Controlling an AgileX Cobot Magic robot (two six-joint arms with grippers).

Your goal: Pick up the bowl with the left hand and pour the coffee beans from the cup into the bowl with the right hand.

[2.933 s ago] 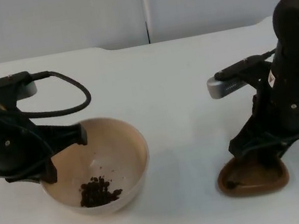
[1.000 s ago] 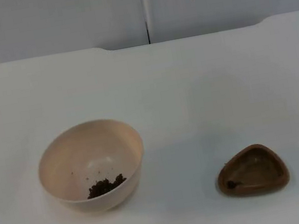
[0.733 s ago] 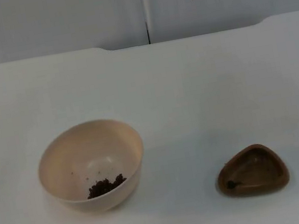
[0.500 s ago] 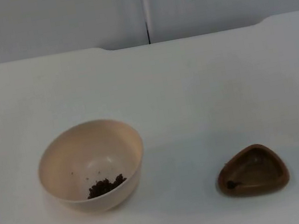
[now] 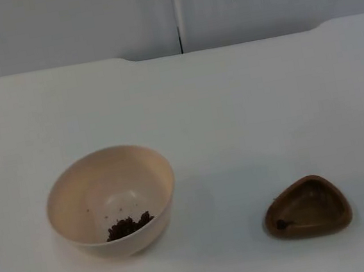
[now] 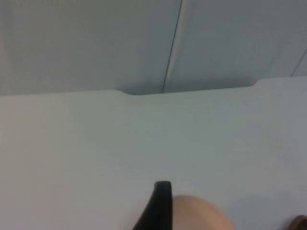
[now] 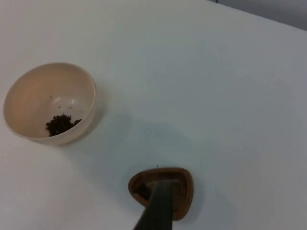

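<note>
A cream bowl (image 5: 112, 201) stands upright on the white table at the front left, with a small heap of coffee beans (image 5: 128, 225) at its bottom. A brown, rounded-triangle cup (image 5: 307, 207) stands at the front right with a dark speck inside. Nothing holds either one. From high above, the right wrist view looks down on the bowl (image 7: 48, 103) and the cup (image 7: 184, 184), with one black fingertip (image 7: 158, 208) over the cup's near side. In the left wrist view a black fingertip (image 6: 160, 206) stands beside the bowl's rim (image 6: 201, 215). Both grippers are open and hold nothing.
The grey partition wall (image 5: 173, 7) closes off the table's far edge, with a dark vertical seam in its middle. Bare white table top (image 5: 234, 112) stretches between and behind the bowl and the cup.
Both arms, earlier at the bowl and the cup, have pulled back out of the top view. The last dark bit of the right arm left the upper right corner. Bowl and cup stay put.
</note>
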